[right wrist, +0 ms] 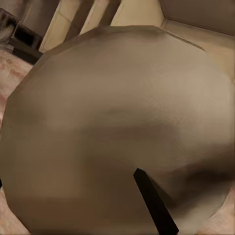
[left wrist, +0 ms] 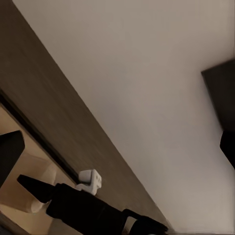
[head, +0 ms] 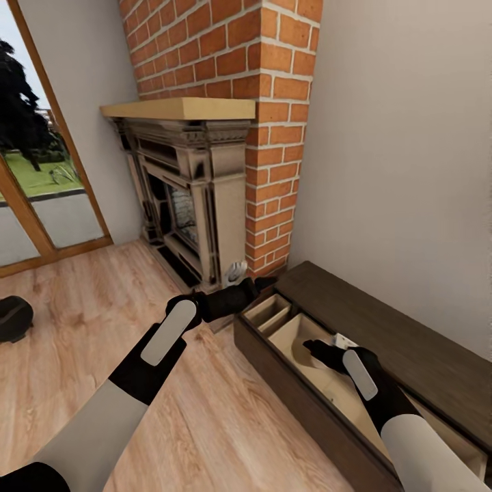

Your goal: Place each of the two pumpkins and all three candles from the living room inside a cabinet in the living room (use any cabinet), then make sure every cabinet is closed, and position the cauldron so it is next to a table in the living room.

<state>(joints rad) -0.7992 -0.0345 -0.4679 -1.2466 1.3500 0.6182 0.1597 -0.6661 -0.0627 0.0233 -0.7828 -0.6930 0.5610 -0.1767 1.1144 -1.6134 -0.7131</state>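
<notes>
The cabinet [head: 383,342] stands beside the brick fireplace [head: 198,205], its drawer open. The right pincer [head: 316,350] reaches inside; the left pincer [head: 263,281] hovers at its far end. I cannot tell either pincer's grip. The cauldron [head: 14,318] sits on the floor, well apart from the cabinet.

Soft, even simulated daylight, faint shadows, mild edge distortion, and blurry, low-detail wrist close-ups.

Head view down over open cabinet [head: 383,342], right wrist view close inside
</notes>
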